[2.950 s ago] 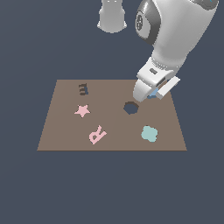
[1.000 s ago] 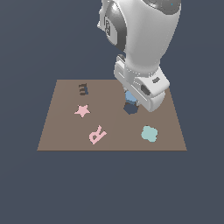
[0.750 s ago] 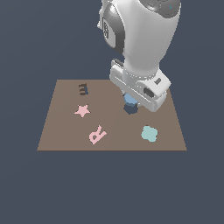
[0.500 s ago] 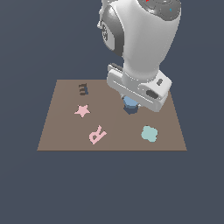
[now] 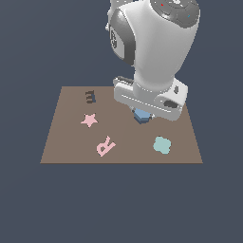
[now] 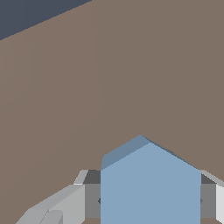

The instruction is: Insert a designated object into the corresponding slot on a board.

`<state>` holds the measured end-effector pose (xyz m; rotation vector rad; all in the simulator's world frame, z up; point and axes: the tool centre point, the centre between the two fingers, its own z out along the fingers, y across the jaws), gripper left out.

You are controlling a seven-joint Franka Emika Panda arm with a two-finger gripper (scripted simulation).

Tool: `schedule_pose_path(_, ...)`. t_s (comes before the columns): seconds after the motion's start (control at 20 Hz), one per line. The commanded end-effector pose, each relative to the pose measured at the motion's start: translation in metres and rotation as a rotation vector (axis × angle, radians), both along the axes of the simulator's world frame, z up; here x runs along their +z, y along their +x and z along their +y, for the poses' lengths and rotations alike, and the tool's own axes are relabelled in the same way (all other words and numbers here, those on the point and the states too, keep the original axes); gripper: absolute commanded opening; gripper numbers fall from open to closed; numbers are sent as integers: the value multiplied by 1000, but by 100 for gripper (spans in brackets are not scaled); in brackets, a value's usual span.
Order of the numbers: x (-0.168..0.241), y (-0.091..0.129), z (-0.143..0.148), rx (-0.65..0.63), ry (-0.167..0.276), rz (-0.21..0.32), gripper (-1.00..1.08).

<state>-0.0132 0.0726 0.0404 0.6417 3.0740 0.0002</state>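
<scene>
1. Dark slate-blue fills the whole setting around the scene, flat and featureless, with no walls or furniture to make out.
2. White and glossy, the arm point(image 5: 154, 52) is the bulkiest thing in the exterior view: a rounded shell standing over the middle of the board, its wrist pointing straight down and a blocky white hand section hiding the fingers from that side.
3. The board point(image 5: 66, 147) is a flat, matte brown rectangle lying level, seen as a trapezoid in the exterior view; in the wrist view the board point(image 6: 131, 65) fills nearly the whole picture as plain brown.
4. The gripper point(image 6: 150, 201) is pinching the light-blue hexagonal block point(image 6: 150, 188), a grey finger point(image 6: 70, 203) pressed on one flat side and the edge of the other on the opposite side.
5. In the exterior view the light-blue hexagonal block point(image 5: 142, 115) shows just under the hand, near the board's centre, low against the board; whether it touches the board cannot be told, and the slot beneath it is hidden.
6. A teal rounded flower-like piece point(image 5: 162, 145) lies flat toward the exterior view's right, well apart from the block.
7. A pink letter R point(image 5: 105, 145) lies tilted near the board's front edge, toward the exterior view's left of the block.
8. A pink star point(image 5: 89, 120) sits further to the exterior view's left.
9. A small dark "3"-shaped mark point(image 5: 89, 97) lies near the far edge, behind the star.
</scene>
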Motion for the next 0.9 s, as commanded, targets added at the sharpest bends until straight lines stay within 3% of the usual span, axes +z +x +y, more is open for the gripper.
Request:
schedule_pose_path(0.0,0,2,1,35,0,0,-100)
schedule_pose_path(0.8,-10,5,2,78,-1,0,-100)
schedule_pose_path(0.85,-10,5,2,78,-1,0,100)
